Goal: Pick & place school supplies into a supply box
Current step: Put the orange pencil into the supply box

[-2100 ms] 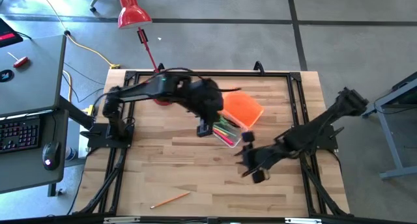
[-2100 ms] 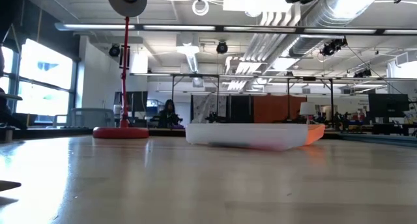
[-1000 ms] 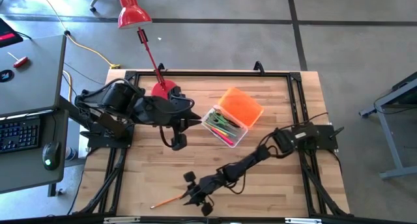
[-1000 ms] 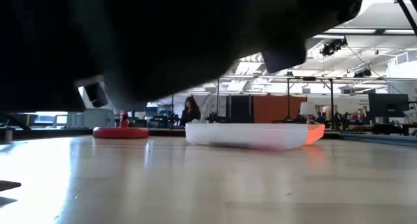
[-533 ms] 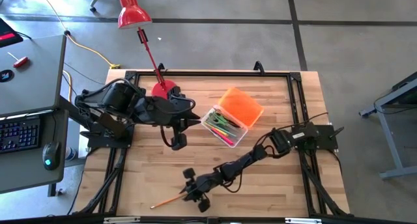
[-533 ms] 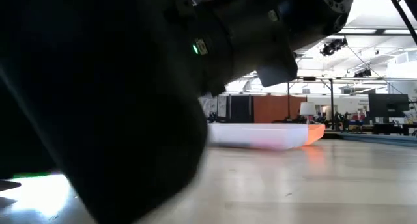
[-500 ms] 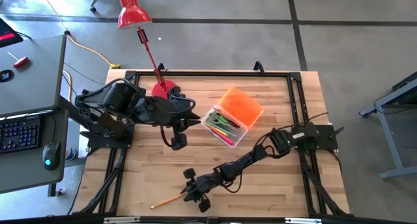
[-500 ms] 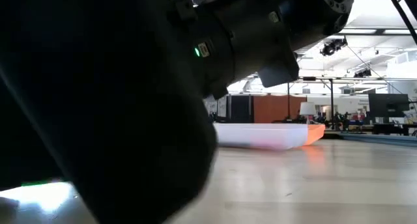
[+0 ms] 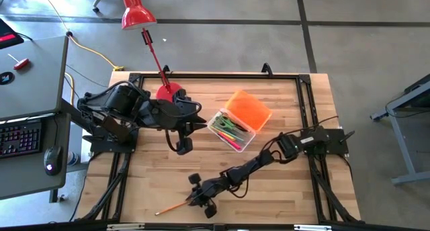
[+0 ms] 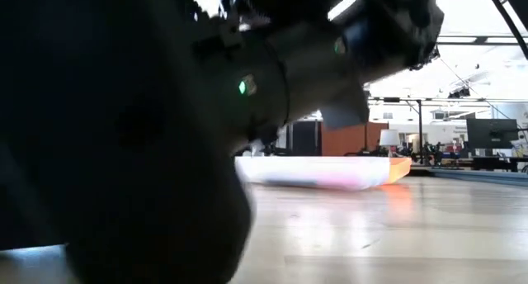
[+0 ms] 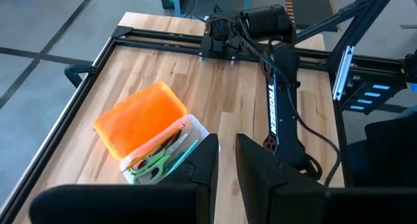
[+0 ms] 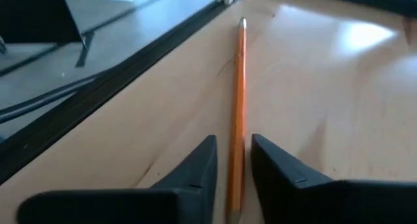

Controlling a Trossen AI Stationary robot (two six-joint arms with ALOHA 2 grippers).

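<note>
An orange pencil [image 9: 171, 208] lies flat on the wood near the table's near edge. My right gripper [image 9: 193, 201] is low over its right end, open, with one finger on each side of the pencil [image 12: 237, 100]; a thin gap shows on both sides. The supply box [image 9: 232, 131], clear plastic, sits mid-table with green scissors and coloured pens in it. Its orange lid [image 9: 248, 111] lies open on the far right side. My left gripper [image 9: 183, 145] hangs raised to the left of the box, fingers [image 11: 207, 160] narrowly apart and empty.
A red desk lamp stands on its round base [image 9: 169, 93] at the far left of the table, behind my left arm. A black frame rail [image 12: 117, 81] runs along the table edge close beside the pencil. My right arm [image 10: 165, 135] blocks most of the low view.
My right gripper has dropped to the table and moved well across to the pencil's right end. The pencil has stayed where it lay. My left arm has risen and moved a little sideways.
</note>
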